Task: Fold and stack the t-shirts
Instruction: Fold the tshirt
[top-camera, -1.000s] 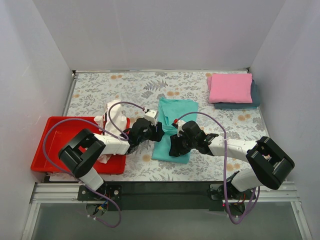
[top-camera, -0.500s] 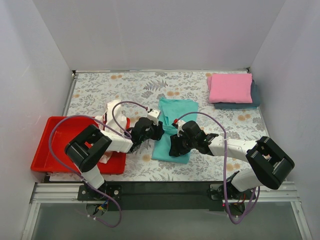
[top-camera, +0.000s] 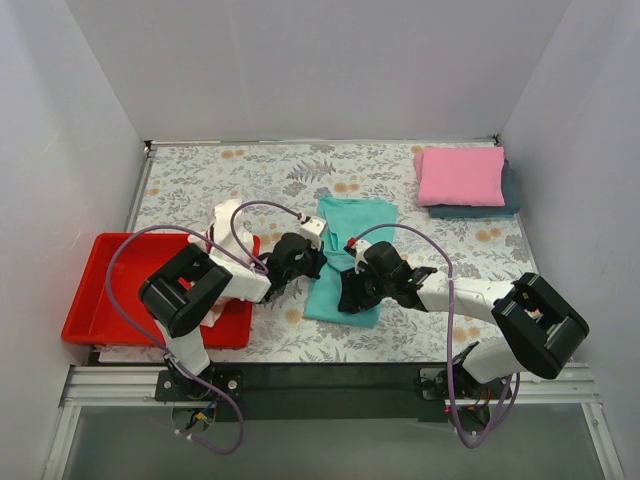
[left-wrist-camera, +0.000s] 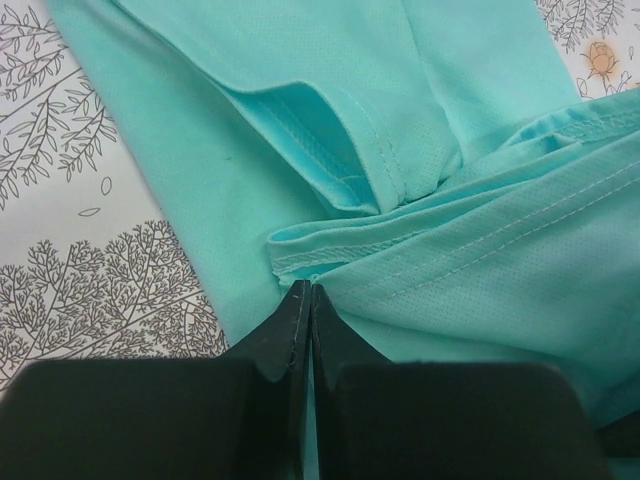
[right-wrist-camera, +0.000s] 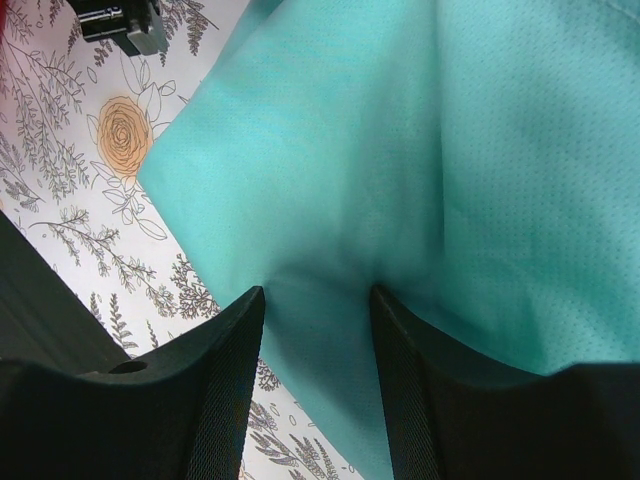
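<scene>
Left arm (top-camera: 235, 285) and right arm (top-camera: 470, 293) — white links, black joints — trail purple cables (top-camera: 449, 340). Left tool (left-wrist-camera: 305, 292) is smooth matte black; right tool (right-wrist-camera: 315, 295) finely ribbed.

Looks like a robotics lab cell: plain white walls (top-camera: 300, 70) boxing in a floral-patterned table (top-camera: 200, 180), aluminium rail (top-camera: 330, 385) across the bottom (arm bases (top-camera: 197, 385) bolted there).

Teal t-shirt (top-camera: 357, 222); apparently blue-grey t-shirt (top-camera: 511, 194).

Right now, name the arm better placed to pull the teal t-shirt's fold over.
Left, probably: the left gripper is shut on the hem of the teal t-shirt, while the right gripper stands open over flat cloth.
</scene>
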